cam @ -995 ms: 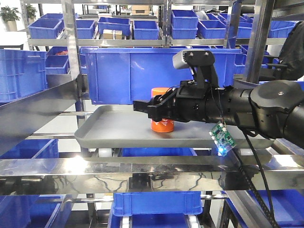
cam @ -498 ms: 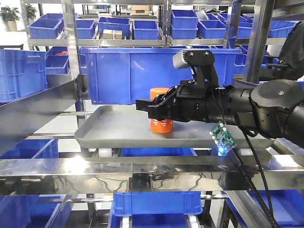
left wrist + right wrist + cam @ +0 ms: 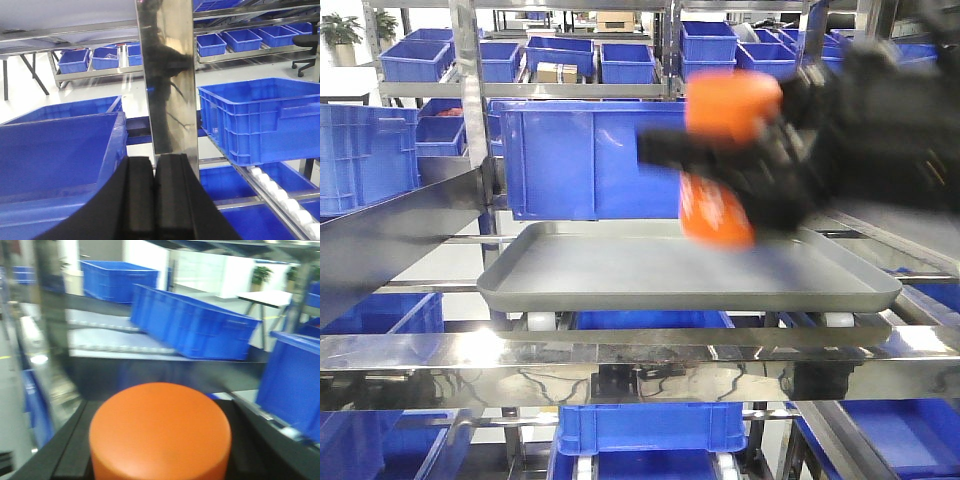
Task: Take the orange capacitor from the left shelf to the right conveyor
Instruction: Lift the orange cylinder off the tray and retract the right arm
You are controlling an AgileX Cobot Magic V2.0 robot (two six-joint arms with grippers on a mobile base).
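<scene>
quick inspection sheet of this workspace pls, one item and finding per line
surface: grey tray on the left shelf, bare
job's things: orange capacitor held above the tray, motion-blurred; right conveyor not in view
clutter: nothing seen
grippers: right gripper jaws either side of the capacitor, shut on it; left gripper jaws closed together, holding nothing, facing a steel post
cables: nothing seen
surroundings: blue bins on steel racks

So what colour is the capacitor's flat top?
The top of the capacitor is plain bright orange, clearest in the right wrist view.
</scene>
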